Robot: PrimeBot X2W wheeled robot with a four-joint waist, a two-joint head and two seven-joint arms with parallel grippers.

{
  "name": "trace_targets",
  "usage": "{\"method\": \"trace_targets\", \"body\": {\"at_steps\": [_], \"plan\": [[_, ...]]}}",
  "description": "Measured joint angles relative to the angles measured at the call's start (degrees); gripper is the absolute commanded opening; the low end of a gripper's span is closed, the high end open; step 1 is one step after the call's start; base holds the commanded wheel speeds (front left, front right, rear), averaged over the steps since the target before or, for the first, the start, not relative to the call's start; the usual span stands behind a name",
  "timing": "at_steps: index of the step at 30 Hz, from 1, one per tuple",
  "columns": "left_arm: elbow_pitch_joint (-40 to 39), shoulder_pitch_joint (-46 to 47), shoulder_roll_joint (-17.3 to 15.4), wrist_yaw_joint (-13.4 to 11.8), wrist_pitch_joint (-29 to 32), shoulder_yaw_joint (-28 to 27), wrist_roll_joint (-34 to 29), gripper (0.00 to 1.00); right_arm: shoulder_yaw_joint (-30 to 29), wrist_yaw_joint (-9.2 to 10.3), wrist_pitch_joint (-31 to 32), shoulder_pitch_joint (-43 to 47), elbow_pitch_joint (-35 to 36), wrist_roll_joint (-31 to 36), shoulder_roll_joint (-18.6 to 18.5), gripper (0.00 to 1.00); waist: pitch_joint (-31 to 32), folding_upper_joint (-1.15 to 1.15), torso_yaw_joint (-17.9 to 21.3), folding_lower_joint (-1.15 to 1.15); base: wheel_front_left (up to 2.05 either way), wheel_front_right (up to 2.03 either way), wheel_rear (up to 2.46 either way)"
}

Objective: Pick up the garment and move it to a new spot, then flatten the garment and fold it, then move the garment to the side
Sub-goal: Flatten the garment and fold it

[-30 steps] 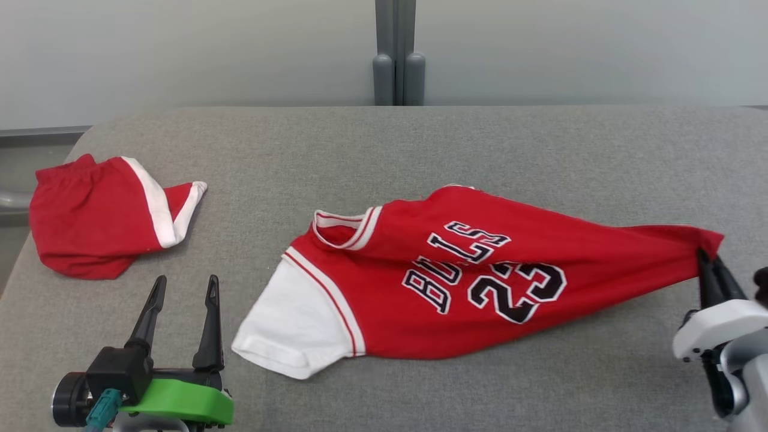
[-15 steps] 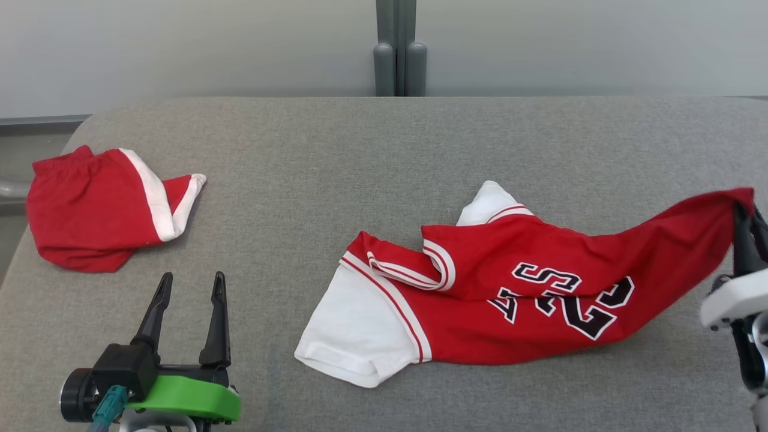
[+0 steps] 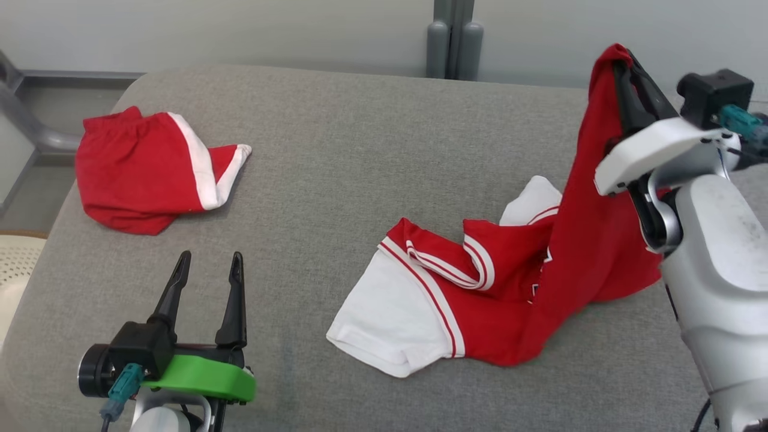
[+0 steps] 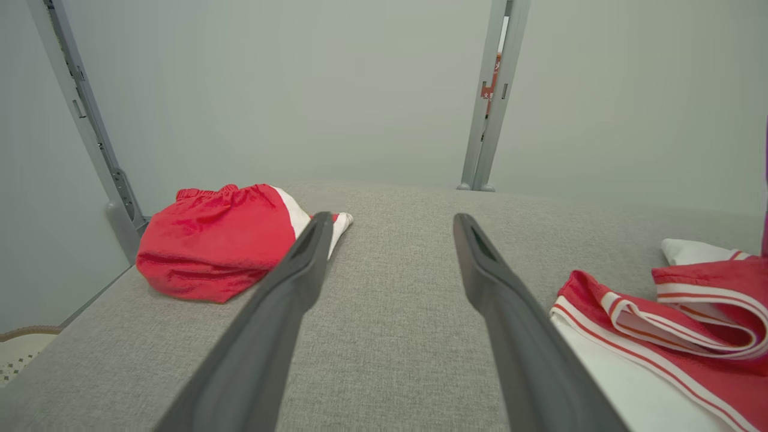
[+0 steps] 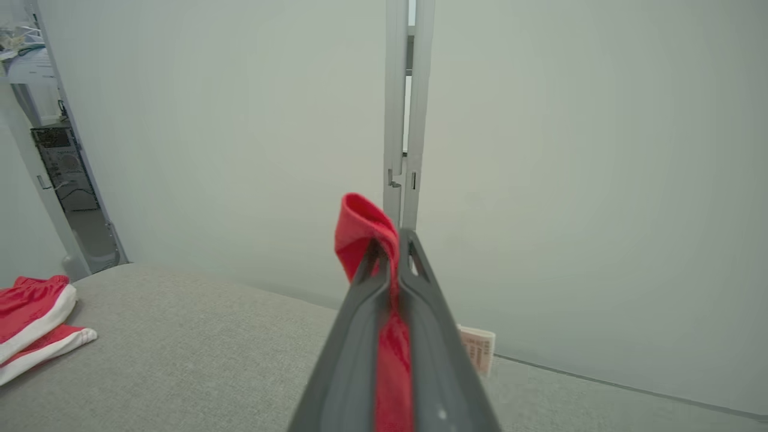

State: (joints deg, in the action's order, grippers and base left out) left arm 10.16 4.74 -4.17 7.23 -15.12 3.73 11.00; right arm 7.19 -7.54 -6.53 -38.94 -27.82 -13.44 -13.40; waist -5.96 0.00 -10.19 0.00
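The garment [image 3: 528,270] is a red jersey with white sleeves and striped trim. Its hem end hangs lifted at the right while its collar and white sleeve [image 3: 390,318] still rest on the grey padded table [image 3: 360,150]. My right gripper [image 3: 624,60] is raised high at the right and shut on the red hem; in the right wrist view a red fold [image 5: 366,234] sticks up between its fingers. At the lower left my left gripper [image 3: 208,264] stands open above the table, left of the jersey [image 4: 678,312], holding nothing.
Red shorts with white side stripes [image 3: 150,171] lie bunched at the table's far left [image 4: 216,240]. A grey post [image 3: 453,36] stands behind the far edge before a pale wall. The table's left edge drops off beside a cream basket [image 3: 15,264].
My right gripper has lifted the jersey's hem up and back, so the red body now hangs and the lettering is folded out of sight. The camera has shifted too. The left gripper keeps its open pose.
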Motion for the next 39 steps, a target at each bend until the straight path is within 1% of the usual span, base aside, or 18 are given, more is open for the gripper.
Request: {"method": "trace_targets", "body": {"at_steps": [5,9,11,12,13,14,16,18,22,27,32,35,39], "plan": [[0.5,1.1,0.3,0.1,0.0,0.8,0.2,1.0,4.3,0.0,-2.7,-8.2,-9.5,0.0,1.9,0.0,-1.7,0.0,-2.3,0.0,0.0,0.0,0.0],[0.8,2.1,0.7,0.1,0.0,1.6,0.4,1.0,6.8,0.0,-4.9,-12.6,-17.9,-0.1,3.7,0.0,-3.2,0.0,-3.9,0.0,0.0,0.0,0.0],[0.9,2.6,0.8,0.1,0.0,2.0,0.5,1.0,7.5,0.0,-5.8,-14.0,-21.5,-0.2,3.9,0.0,-3.8,0.0,-4.6,0.0,0.0,0.0,0.0],[1.0,2.9,0.8,0.1,0.0,2.3,0.5,1.0,7.7,0.0,-6.3,-14.7,-23.5,-0.5,3.9,0.14,-4.1,0.0,-5.0,0.0,0.0,0.0,0.0],[1.0,3.1,0.9,0.1,0.0,2.5,0.5,1.0,8.0,0.0,-6.7,-15.3,-25.0,-0.5,3.9,0.82,-4.3,0.0,-5.3,0.0,0.0,0.0,0.0],[1.1,3.4,0.9,0.1,0.0,2.9,0.5,1.0,8.2,0.0,-6.7,-15.8,-27.1,-0.5,4.0,1.0,-4.6,0.0,-5.7,0.0,0.0,0.0,0.0],[1.2,3.6,1.0,0.1,0.0,3.3,0.6,1.0,9.2,0.0,-7.2,-16.0,-30.5,-0.5,4.3,1.0,-5.0,0.0,-6.3,0.0,0.0,0.0,0.0],[1.3,3.7,1.0,0.1,0.0,3.2,0.6,1.0,9.6,0.0,-7.7,-16.4,-32.0,-0.9,4.7,1.0,-5.4,0.0,-6.6,0.0,0.0,0.0,0.0],[1.6,3.7,1.1,0.1,0.0,2.7,0.6,1.0,9.3,0.0,-8.3,-16.6,-32.8,-2.5,4.1,1.0,-5.4,0.0,-6.0,0.0,0.0,0.0,0.0],[1.6,3.3,1.1,0.1,0.0,1.9,0.5,1.0,5.8,0.0,-8.5,-12.4,-27.3,-4.2,0.5,1.0,-4.0,0.0,-4.5,0.0,0.0,0.0,0.0],[1.4,2.0,0.9,0.1,0.0,0.9,0.4,1.0,2.6,0.0,-8.5,-3.5,-22.4,-4.6,-3.0,1.0,-2.1,0.0,-2.3,0.0,0.0,0.0,0.0],[1.1,1.2,0.7,0.1,0.0,0.6,0.1,1.0,0.6,0.0,-8.5,1.6,-19.9,-4.7,-4.1,1.0,-1.2,0.0,-0.9,0.0,0.0,0.0,0.0],[0.7,0.8,0.6,0.1,0.0,0.3,0.0,1.0,-1.6,0.0,-8.5,7.9,-17.3,-5.1,-4.5,1.0,-0.5,0.0,0.9,0.0,0.0,0.0,0.0]]}}
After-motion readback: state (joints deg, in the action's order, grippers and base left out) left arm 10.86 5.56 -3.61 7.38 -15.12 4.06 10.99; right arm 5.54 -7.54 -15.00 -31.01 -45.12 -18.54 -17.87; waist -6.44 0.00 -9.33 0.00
